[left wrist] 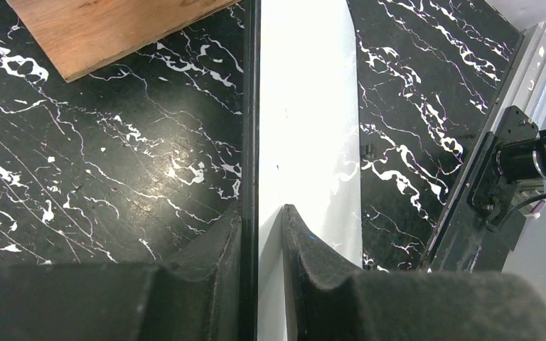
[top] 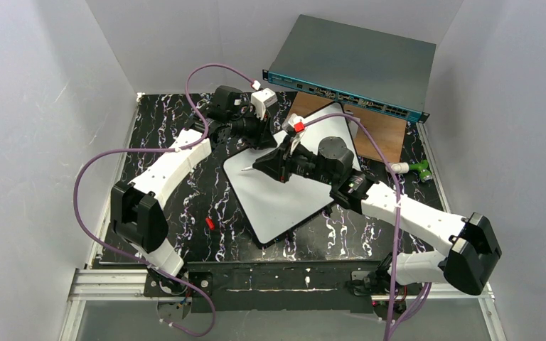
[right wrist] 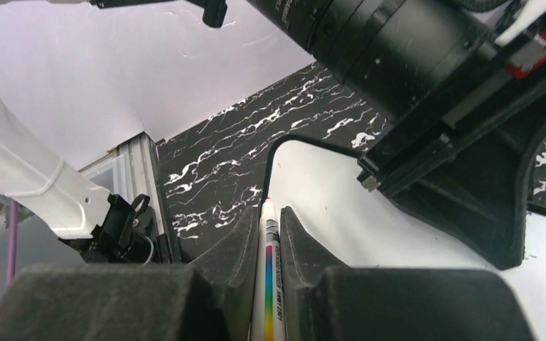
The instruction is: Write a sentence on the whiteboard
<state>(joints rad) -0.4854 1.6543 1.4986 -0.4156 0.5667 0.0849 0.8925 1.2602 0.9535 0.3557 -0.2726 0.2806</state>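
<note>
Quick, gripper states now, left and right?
Left gripper: jaws straddle the whiteboard edge; grip cannot be told.
Right gripper: closed on the marker.

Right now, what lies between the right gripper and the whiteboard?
A rainbow-striped marker, clamped in the right gripper, points at the whiteboard; the right wrist view shows it.

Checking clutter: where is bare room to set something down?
Bare: black tabletop between the left arm and the whiteboard, save a small red object; the whiteboard's near half. Crowded: its far end, where the left end effector straddles the edge and the right end effector holds a marker.
</note>
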